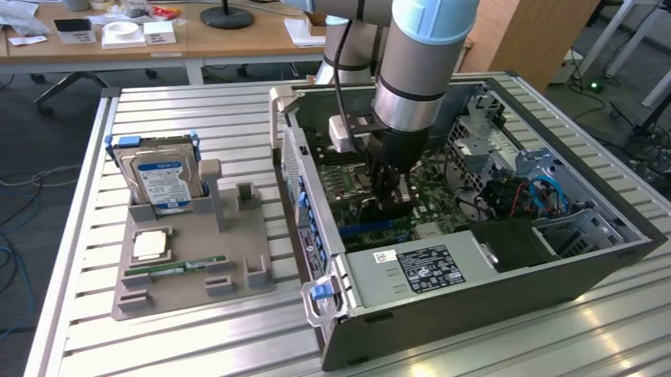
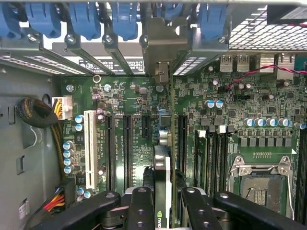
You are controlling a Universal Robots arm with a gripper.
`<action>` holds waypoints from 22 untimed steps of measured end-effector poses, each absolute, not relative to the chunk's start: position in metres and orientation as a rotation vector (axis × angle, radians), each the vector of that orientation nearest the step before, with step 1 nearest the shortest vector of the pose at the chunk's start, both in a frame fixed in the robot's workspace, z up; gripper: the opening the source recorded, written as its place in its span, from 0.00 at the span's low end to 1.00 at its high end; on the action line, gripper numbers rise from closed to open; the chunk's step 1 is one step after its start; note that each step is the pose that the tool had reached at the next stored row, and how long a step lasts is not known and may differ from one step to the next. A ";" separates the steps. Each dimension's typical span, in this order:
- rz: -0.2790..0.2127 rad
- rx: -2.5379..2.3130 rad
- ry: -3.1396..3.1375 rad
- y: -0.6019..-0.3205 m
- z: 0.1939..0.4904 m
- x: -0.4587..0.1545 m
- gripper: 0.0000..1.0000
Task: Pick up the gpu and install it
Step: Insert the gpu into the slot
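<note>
My gripper [image 2: 163,199] is shut on the gpu [image 2: 162,165], a thin card seen edge-on, clamped between two black fingers [image 2: 141,208]. The card stands upright over the green motherboard [image 2: 120,105], between the long black expansion slots [image 2: 127,148]. Its metal bracket [image 2: 162,48] reaches the rear slot openings under the blue latches [image 2: 124,19]. Whether its edge sits in a slot is hidden. In the exterior view, the gripper [image 1: 386,196] is down inside the open computer case [image 1: 441,271], with the dark gpu [image 1: 379,210] below it.
Memory slots [image 2: 213,153] and the empty CPU socket [image 2: 261,184] lie beside the card. On the exterior view's left, a grey holder [image 1: 188,279] carries the blue-labelled hard drive [image 1: 163,182], a green memory stick [image 1: 173,269] and a chip [image 1: 150,245]. Cables [image 2: 38,112] line the case wall.
</note>
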State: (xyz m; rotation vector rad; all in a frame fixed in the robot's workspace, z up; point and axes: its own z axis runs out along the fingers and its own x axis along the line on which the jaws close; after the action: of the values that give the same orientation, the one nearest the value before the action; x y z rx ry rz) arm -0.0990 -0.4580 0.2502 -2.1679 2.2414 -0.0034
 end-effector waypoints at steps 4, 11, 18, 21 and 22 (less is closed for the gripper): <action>-0.004 -2.147 2.262 -0.458 0.250 -0.099 0.27; -0.004 -2.133 2.274 -0.458 0.250 -0.099 0.27; -0.018 -2.139 2.281 -0.458 0.250 -0.099 0.27; -0.018 -2.139 2.281 -0.458 0.250 -0.099 0.27; -0.018 -2.139 2.281 -0.458 0.250 -0.099 0.27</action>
State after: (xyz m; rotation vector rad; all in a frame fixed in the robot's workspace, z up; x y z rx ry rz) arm -0.0990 -0.4580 0.2497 -2.1387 2.2809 -0.0182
